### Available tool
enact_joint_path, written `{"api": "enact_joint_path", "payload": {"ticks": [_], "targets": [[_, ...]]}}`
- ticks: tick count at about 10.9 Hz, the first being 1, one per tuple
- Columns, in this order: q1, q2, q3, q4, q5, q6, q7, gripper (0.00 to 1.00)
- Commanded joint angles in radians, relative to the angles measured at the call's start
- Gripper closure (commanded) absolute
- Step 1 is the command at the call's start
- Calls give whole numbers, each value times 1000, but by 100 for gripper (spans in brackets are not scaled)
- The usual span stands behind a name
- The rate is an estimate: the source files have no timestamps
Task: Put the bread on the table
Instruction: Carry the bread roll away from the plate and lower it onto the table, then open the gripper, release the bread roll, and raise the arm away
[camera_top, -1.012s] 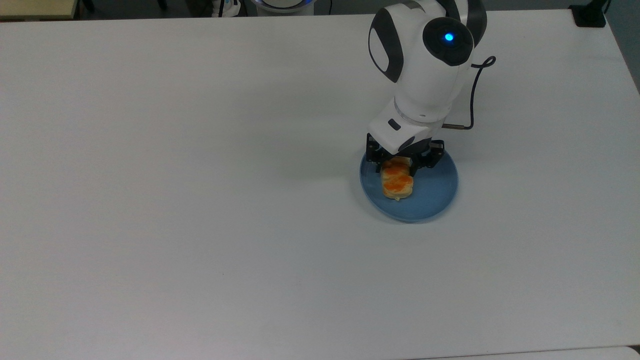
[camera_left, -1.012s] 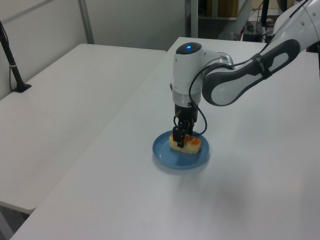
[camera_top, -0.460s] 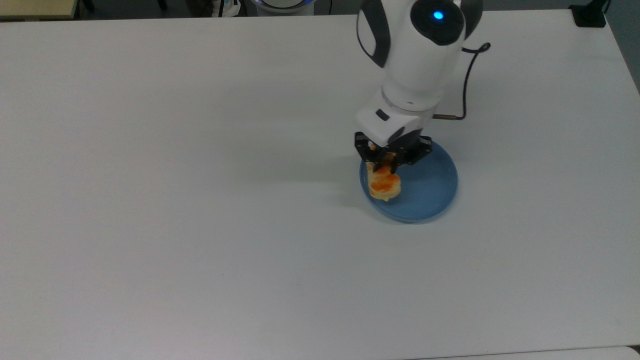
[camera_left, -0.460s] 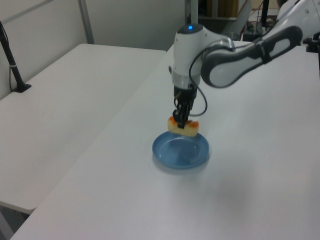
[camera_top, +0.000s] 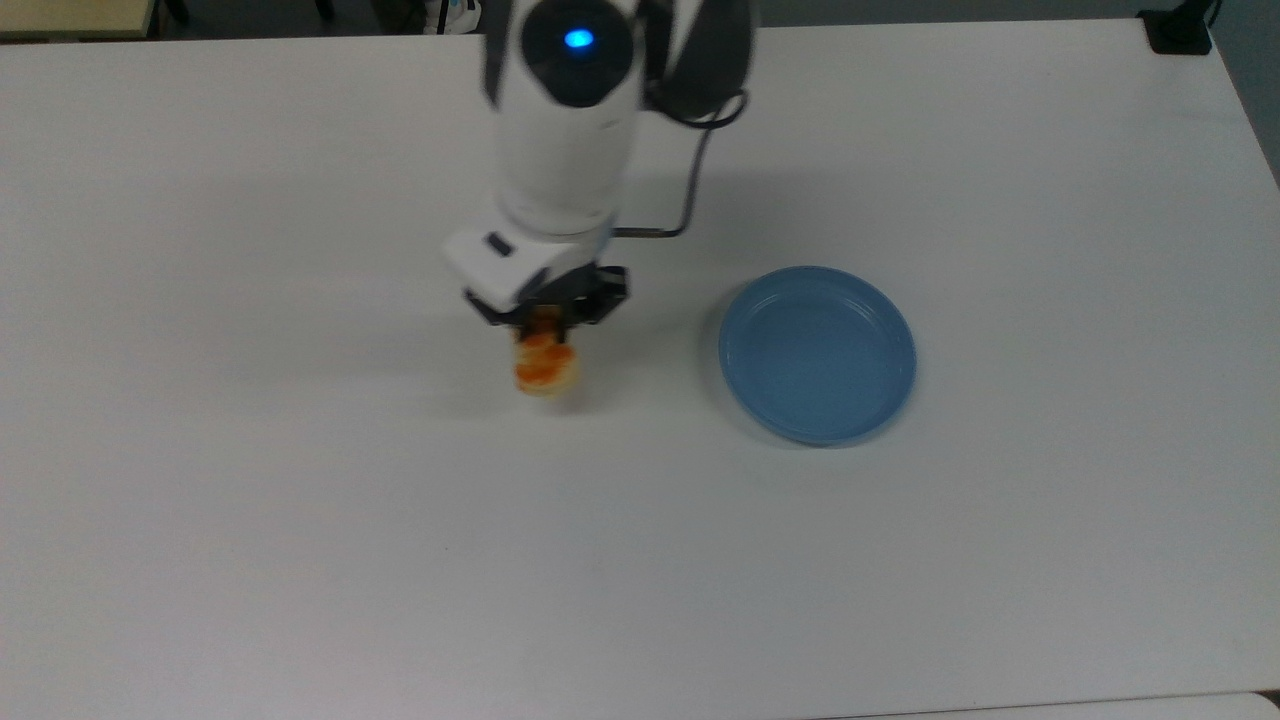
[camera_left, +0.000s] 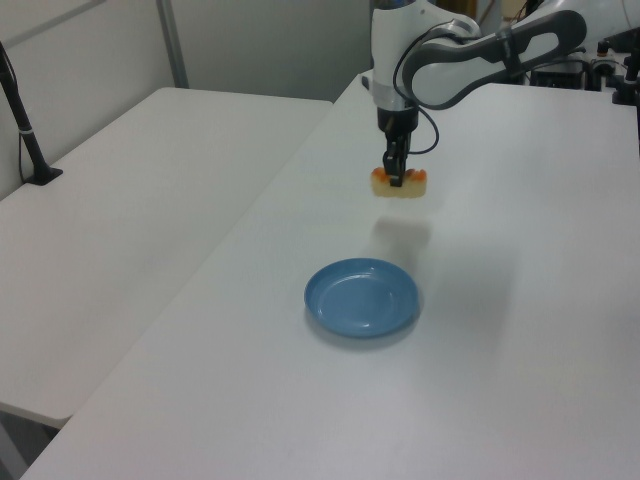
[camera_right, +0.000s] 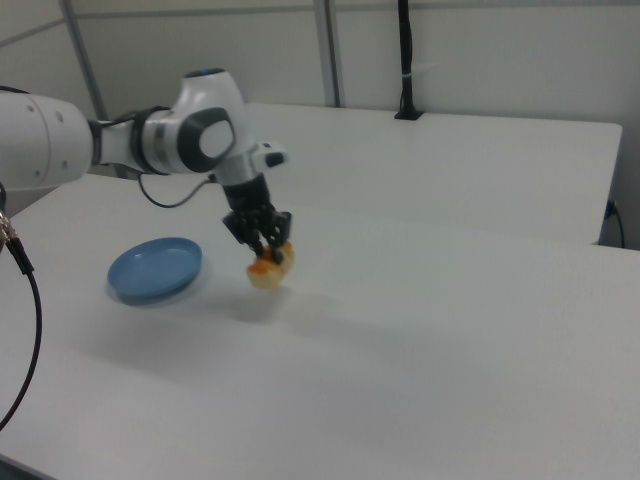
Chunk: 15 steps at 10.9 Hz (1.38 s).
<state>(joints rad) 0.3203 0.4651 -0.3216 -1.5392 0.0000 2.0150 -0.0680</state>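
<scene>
In the top view, the arm is seen reaching down over the table (camera_top: 250, 500), its wrist near vertical and the gripper (camera_top: 545, 318) pointed downward. The bread (camera_top: 543, 366) is pinched between narrow jaws around its middle and is held clear of the tabletop, as its shadow in the left view shows. Its long axis runs toward the top view's bottom. The blue plate (camera_top: 818, 352) lies apart on the top view's right, with nothing on it.
</scene>
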Motion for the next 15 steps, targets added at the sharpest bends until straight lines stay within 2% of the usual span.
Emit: {"api": "enact_joint_path", "payload": {"ticks": [1, 2, 3, 4, 5, 7, 9, 10, 12, 13, 15], "targets": [[-56, 24, -24, -53, 23, 69, -62, 58], [-75, 30, -22, -82, 23, 112, -62, 53], [-82, 49, -20, -103, 23, 158, -56, 42], [-83, 56, -20, -107, 21, 172, -55, 25], [-83, 52, -20, -104, 21, 166, -53, 0], [-81, 0, -22, -98, 20, 130, -52, 0], [-70, -141, -10, -98, 21, -20, -27, 0], [-69, -223, 2, -96, 14, -126, 34, 0], [-93, -362, 80, -84, 5, -298, 115, 0], [-119, -397, 111, -70, -11, -370, 126, 0], [-191, -443, 180, -62, -22, -407, 129, 0]]}}
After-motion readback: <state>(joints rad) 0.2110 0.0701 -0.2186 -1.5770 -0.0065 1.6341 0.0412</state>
